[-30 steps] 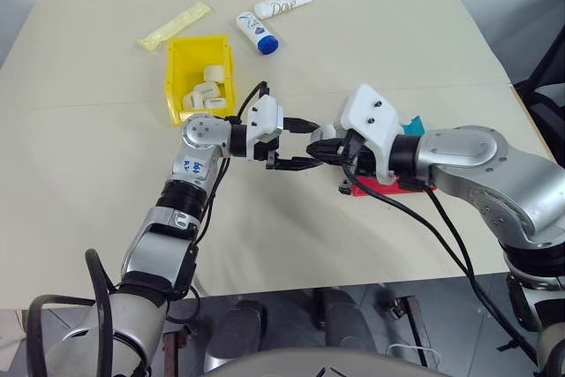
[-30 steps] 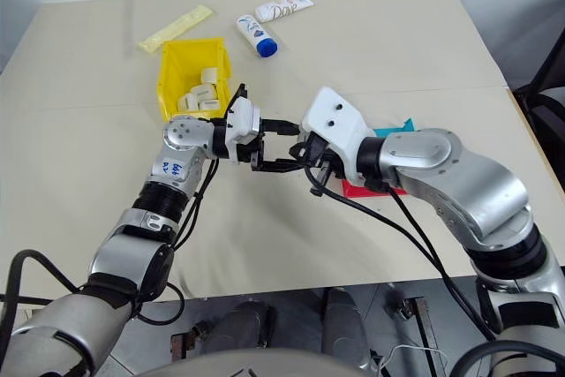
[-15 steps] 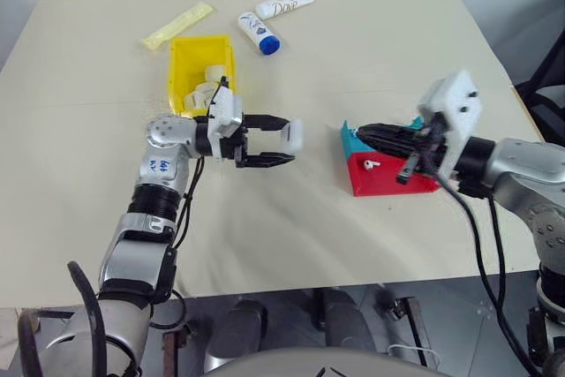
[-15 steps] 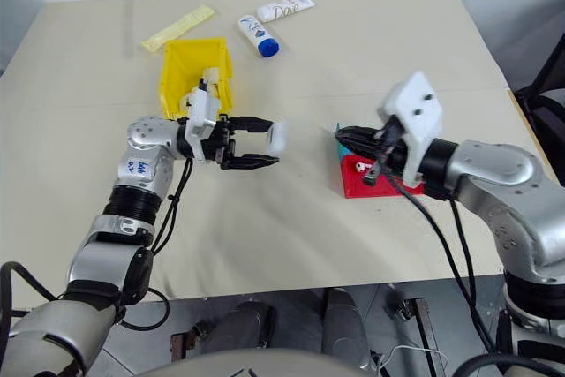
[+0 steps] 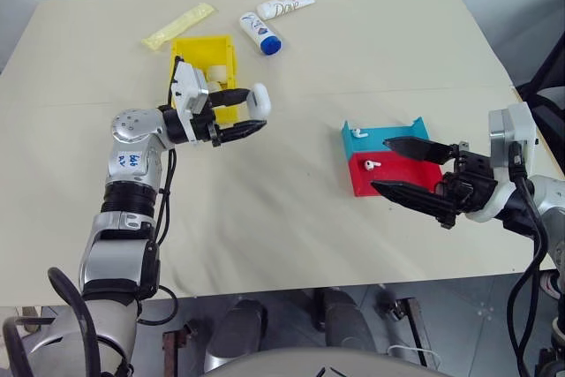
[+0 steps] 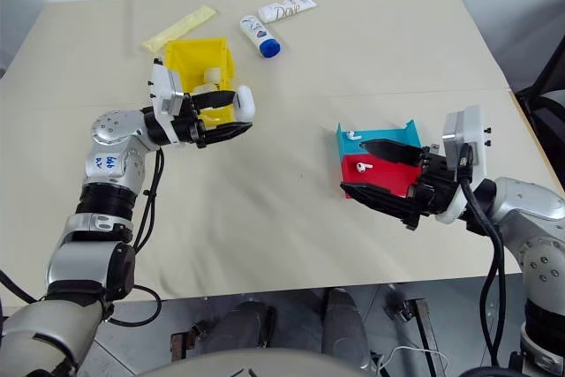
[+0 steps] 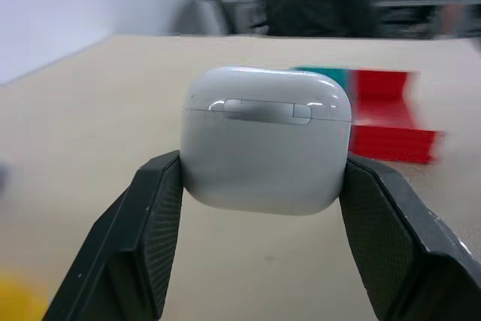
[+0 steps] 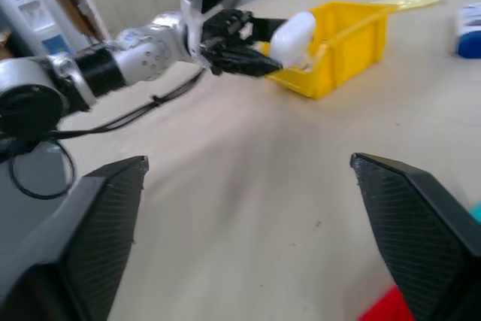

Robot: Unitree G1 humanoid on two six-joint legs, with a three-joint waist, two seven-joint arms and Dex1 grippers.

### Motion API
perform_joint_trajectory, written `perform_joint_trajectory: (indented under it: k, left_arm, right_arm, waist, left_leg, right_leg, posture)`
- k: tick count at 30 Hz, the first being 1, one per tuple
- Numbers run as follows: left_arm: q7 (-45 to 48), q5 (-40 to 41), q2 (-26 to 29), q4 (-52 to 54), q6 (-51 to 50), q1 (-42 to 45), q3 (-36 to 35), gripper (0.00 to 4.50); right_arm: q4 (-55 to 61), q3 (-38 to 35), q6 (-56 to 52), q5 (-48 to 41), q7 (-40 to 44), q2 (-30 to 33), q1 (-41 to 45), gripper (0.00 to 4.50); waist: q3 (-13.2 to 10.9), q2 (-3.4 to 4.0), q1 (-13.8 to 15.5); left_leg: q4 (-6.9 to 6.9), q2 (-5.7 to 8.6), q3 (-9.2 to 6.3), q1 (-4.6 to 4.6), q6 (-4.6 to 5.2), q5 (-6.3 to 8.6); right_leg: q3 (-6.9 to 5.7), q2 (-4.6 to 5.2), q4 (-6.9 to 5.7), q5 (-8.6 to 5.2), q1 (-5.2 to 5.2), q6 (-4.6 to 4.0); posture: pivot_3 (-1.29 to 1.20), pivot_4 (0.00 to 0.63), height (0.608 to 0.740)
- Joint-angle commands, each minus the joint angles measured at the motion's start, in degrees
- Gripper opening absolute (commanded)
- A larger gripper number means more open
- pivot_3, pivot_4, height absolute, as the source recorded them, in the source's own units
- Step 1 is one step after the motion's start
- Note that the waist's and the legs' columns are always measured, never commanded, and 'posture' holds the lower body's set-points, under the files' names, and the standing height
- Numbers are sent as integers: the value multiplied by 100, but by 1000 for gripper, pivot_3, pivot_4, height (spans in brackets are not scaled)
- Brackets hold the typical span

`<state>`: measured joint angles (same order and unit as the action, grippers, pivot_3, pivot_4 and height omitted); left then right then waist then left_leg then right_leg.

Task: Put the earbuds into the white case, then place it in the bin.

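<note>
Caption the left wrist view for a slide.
Left pincer shut on the closed white case, blue-and-red tray behind.

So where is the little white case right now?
The white case is pinched shut in the left gripper, held above the table on the robot's left, just beside the yellow bin and away from the blue-and-red tray.

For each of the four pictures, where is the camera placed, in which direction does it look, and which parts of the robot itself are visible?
Left eye, right eye: on the head, looking forward and down at the table; both arms show.
Left wrist: looks along the left gripper, shut on the white case, toward the blue-and-red tray.
Right wrist: looks between its open fingers toward the bin and left arm.
Shared: all views show the case.
</note>
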<state>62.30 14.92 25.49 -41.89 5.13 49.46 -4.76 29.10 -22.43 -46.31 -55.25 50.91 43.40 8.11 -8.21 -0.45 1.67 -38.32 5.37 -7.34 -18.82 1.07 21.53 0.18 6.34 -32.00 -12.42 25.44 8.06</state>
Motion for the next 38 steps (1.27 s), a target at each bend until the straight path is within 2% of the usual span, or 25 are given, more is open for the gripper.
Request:
perform_joint_trajectory:
  k: [1,7,12,15,20,26,29,33,38]
  left_arm:
    - [-1108,-366,214,-516,259,514,-221,2760]
    - [-2677,-1124,364,-1886,426,1286,-58,2760]
    - [-2902,-1297,291,-2532,590,1647,-63,4356]
    - [-2318,-1146,320,-2459,1003,1610,-157,4474]
    - [-733,-468,478,-1782,1659,1113,-505,4474]
    - [822,411,951,-8,528,-232,-653,4474]
    - [993,532,1137,463,71,-604,-636,4474]
    - [1274,903,1764,1522,-485,-2125,-1089,4474]
    - [1213,1203,1767,2014,-730,-2544,-1244,4474]
  right_arm:
    - [183,-179,205,-19,-154,17,-93,4458]
    - [327,-127,346,-45,-410,-37,-222,4458]
    - [394,-77,381,-83,-531,-18,-229,4500]
    - [398,-129,348,-157,-528,39,-220,4500]
    - [241,-107,351,-201,-300,169,-159,4500]
    - [-393,201,609,402,581,662,-299,4500]
    - [-772,340,971,826,917,788,-278,4500]
    - [-2202,597,1885,1690,1976,1260,-217,4500]
    - [-2973,728,2161,1925,2343,1282,281,4500]
  waist:
    - [-1,-1,7]
    - [0,-3,34]
    - [0,-4,43]
    - [0,-5,43]
    - [1,-4,5]
    - [3,-1,-53]
    - [2,-2,-27]
    - [3,1,-39]
    - [-2,4,2]
  left_leg:
    - [0,1,0,0,0,0]
    - [0,5,2,1,0,0]
    - [-1,6,6,1,0,0]
    - [-1,6,7,0,0,0]
    - [0,3,9,1,0,0]
    - [11,-5,18,11,1,1]
    - [10,-5,22,14,1,1]
    - [14,-2,37,27,10,7]
    - [6,-5,47,35,12,10]
  right_leg:
    - [0,0,0,0,0,0]
    - [0,2,0,1,0,2]
    - [-2,2,-2,3,1,5]
    - [-2,3,-2,3,1,5]
    - [-3,5,-2,3,1,5]
    - [-3,2,-3,2,1,3]
    - [-4,1,-5,2,1,3]
    - [-2,4,-6,2,-3,0]
    - [-10,8,-8,7,-11,-11]
  posture:
    - [0,150,740]
    - [0,150,740]
    - [0,150,740]
    - [0,150,740]
    - [0,150,740]
    - [0,150,740]
    - [0,150,740]
    - [0,150,740]
    - [0,150,740]
